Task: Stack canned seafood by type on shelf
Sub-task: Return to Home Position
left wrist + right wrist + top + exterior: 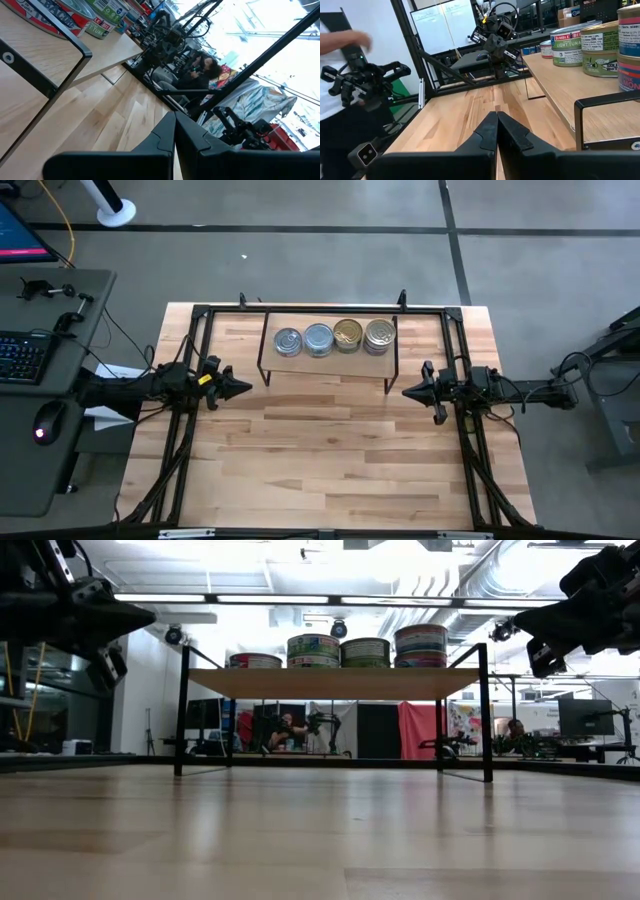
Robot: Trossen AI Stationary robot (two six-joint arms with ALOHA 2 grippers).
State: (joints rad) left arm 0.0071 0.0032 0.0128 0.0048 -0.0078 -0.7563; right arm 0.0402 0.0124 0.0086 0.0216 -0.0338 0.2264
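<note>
The shelf (330,366) stands on thin black legs at the table's far middle. Four groups of round tins sit in a row on its top (330,683): a silver-topped one (288,341), a bluish-grey one (318,339), a gold-topped one (348,335) and another (379,335). In the low view the left one (255,661) is low and the right stack (420,645) is the tallest. My left gripper (243,388) hovers left of the shelf and is shut, holding nothing. My right gripper (407,391) hovers right of it, also shut and empty.
Black frame rails (190,360) run along the table's left and right sides. Bare wood (330,450) lies between the shelf and the near edge. A desk with a keyboard (20,355) stands off the left. A person in white (335,75) shows beyond the table in the right wrist view.
</note>
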